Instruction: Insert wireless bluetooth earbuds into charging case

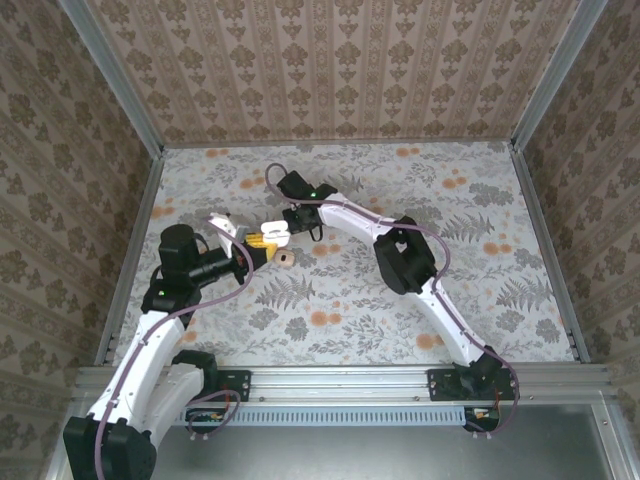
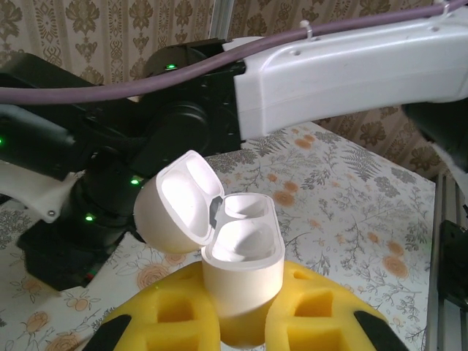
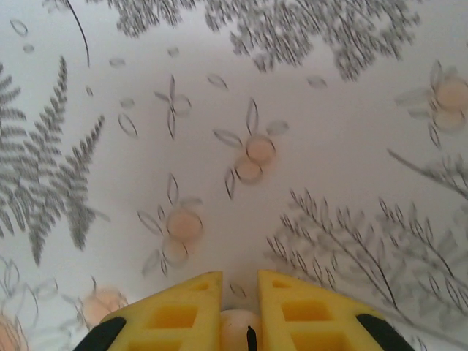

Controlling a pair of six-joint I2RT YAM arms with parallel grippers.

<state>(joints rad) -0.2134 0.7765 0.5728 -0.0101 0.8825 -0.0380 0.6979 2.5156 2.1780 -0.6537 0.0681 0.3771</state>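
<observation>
My left gripper (image 2: pixel 245 285) is shut on the white charging case (image 2: pixel 241 256) and holds it upright between its yellow fingers, well above the table. The case's lid (image 2: pixel 179 201) is flipped open to the left, and both wells look white and smooth. No bud sits in either. From above, the case (image 1: pixel 275 235) shows between the two arms. My right gripper (image 3: pixel 239 281) hangs low over the tablecloth with its jaws closing on a small pale earbud (image 3: pixel 240 333). In the top view the right gripper (image 1: pixel 302 220) is just right of the case.
A round tan ring (image 1: pixel 286 259) lies on the floral tablecloth (image 1: pixel 450 250) just right of the left gripper (image 1: pixel 262 247). The right arm's black wrist (image 2: pixel 146 139) looms close behind the open case. Patterned walls and metal rails (image 1: pixel 130 250) enclose the table.
</observation>
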